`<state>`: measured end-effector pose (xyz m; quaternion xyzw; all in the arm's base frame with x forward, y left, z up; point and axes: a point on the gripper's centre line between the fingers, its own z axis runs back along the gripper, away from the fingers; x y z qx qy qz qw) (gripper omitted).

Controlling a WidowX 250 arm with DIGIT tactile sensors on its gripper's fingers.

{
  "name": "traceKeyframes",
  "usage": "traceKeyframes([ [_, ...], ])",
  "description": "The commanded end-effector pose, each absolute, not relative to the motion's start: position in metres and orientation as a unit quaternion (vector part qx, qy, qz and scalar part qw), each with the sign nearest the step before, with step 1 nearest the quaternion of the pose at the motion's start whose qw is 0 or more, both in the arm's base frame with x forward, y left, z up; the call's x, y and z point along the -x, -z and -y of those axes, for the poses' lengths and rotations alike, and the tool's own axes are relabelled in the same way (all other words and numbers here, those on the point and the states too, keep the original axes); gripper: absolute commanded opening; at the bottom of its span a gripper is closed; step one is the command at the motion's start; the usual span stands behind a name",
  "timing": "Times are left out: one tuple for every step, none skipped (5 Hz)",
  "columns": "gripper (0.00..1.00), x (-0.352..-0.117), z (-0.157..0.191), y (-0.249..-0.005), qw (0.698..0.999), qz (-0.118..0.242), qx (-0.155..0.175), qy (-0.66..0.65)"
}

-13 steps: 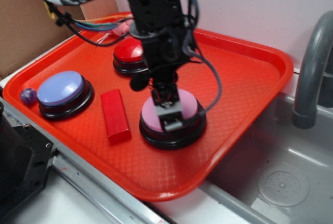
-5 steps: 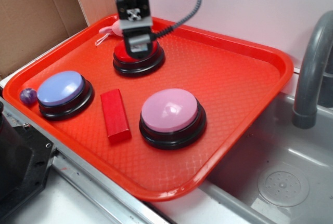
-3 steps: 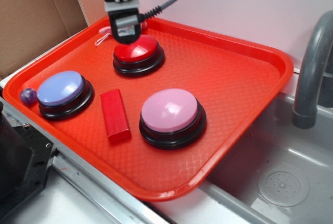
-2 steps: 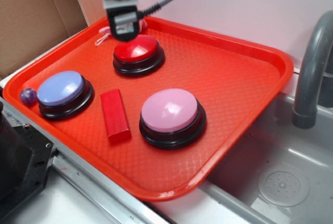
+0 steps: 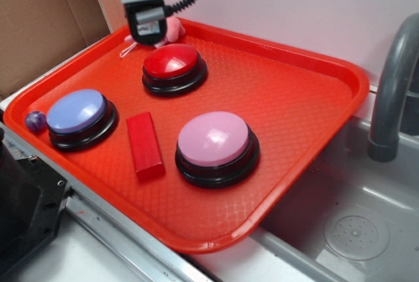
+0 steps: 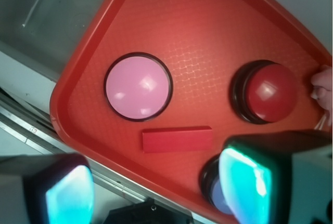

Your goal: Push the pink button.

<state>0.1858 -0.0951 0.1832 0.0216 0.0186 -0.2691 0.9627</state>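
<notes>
Gripper (image 5: 146, 30) hung over tray's (image 5: 314, 108) far rim, fingers (image 6: 244, 185) spread wide, holding nothing. Pink button (image 5: 214, 139) sat mid-tray, open floor toward right edge.

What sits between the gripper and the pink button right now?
In the exterior view, the red-domed button on its black base lies between the gripper at the tray's far edge and the large glossy pale-pink dome button; beyond it, only bare red tray.

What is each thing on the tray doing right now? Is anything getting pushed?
pink button: untouched, nothing on it.
red button: untouched, free.
blue button: untouched.
red block: lying flat.
purple ball: resting at the tray's edge.
gripper: up above the far corner, empty; open.
</notes>
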Motion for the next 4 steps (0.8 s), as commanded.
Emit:
traceKeyframes([
  [1.00, -0.181, 0.091, -0.209, 0.970, 0.022, -0.011, 0.243],
  [1.00, -0.178, 0.090, -0.213, 0.973, 0.021, -0.012, 0.230],
  [1.00, -0.174, 0.091, -0.216, 0.977, 0.022, -0.014, 0.212],
  [1.00, -0.170, 0.090, -0.217, 0.979, 0.035, -0.015, 0.200],
])
